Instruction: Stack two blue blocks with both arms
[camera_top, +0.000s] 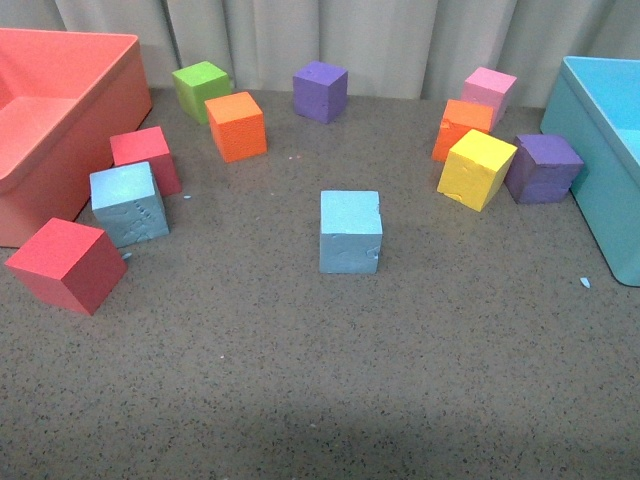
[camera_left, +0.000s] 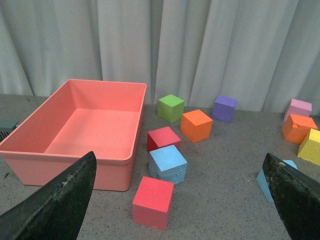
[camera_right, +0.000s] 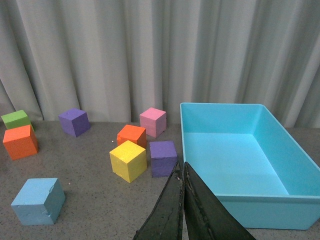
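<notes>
Our left jaws gape wide; right jaws are pressed together, empty. We should straddle the left-edge blue block (camera_top: 128, 203) squarely, clear of the red cubes (camera_top: 66, 263).

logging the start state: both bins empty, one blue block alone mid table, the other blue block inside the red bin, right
Not inside: the front view shows that blue block on the table beside the red bin, between two red blocks. The red bin and the blue bin are empty, and the other blue block sits alone mid table.
</notes>
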